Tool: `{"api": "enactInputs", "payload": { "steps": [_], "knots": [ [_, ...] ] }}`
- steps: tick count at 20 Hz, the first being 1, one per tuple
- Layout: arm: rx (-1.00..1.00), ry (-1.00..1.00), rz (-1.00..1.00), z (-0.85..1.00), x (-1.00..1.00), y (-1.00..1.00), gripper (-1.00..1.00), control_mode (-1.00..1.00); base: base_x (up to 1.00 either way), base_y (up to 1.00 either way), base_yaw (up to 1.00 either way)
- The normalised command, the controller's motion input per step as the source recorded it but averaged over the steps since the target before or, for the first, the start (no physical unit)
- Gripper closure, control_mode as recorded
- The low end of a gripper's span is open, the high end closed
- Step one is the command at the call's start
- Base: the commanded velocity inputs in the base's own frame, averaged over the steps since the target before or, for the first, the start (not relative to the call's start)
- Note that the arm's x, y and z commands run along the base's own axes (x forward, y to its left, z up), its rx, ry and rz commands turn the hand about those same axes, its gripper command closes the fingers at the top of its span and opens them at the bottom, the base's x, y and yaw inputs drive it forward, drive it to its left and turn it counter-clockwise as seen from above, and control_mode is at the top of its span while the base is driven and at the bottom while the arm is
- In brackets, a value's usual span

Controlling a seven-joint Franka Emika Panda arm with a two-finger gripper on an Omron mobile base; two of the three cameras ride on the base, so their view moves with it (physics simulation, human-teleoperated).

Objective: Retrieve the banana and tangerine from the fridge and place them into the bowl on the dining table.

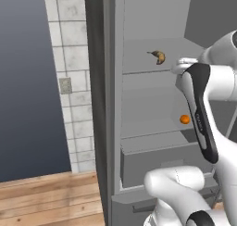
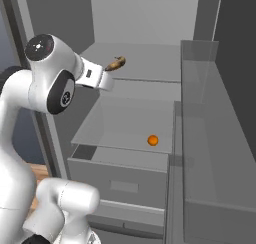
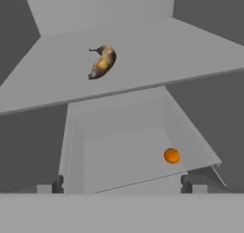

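Hand view looks into the open fridge (image 3: 119,17), where the banana (image 3: 101,62) lies on its side on the upper shelf (image 3: 157,55), well back from the front edge, and the tangerine (image 3: 172,155) sits on the shelf below, near its right side. I judge both fruits rest loose and untouched, so neither is fetched yet, and the hand (image 3: 125,183) is raised to the level of the upper shelf because the banana is the nearer target. Its two dark fingertips (image 3: 58,183) stand far apart at the bottom of the view, so the hand is spread wide, holding nothing and touching nothing. Left base view shows the arm reaching into the fridge beside the banana (image 1: 159,57), with the tangerine (image 1: 184,119) lower down.
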Motion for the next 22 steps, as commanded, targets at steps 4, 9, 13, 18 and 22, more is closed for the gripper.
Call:
{"api": "enactInputs", "payload": {
  "steps": [4,9,13,18,22],
  "knots": [
    [0.00,-0.06,0.00,0.18,0.42,0.00,-1.00,-1.00,0.00,0.00,0.00],
    [0.00,-0.05,0.00,0.02,0.53,0.00,-1.00,-1.00,0.00,0.00,0.00],
    [0.00,-0.05,0.03,0.00,0.57,0.00,-1.00,-1.00,0.00,0.00,0.00],
    [0.00,-0.02,0.04,0.00,0.55,0.00,-1.00,-1.00,0.00,0.00,0.00],
    [0.00,0.00,0.05,0.00,0.57,0.00,-1.00,-1.00,0.00,0.00,0.00]
  ]
}}
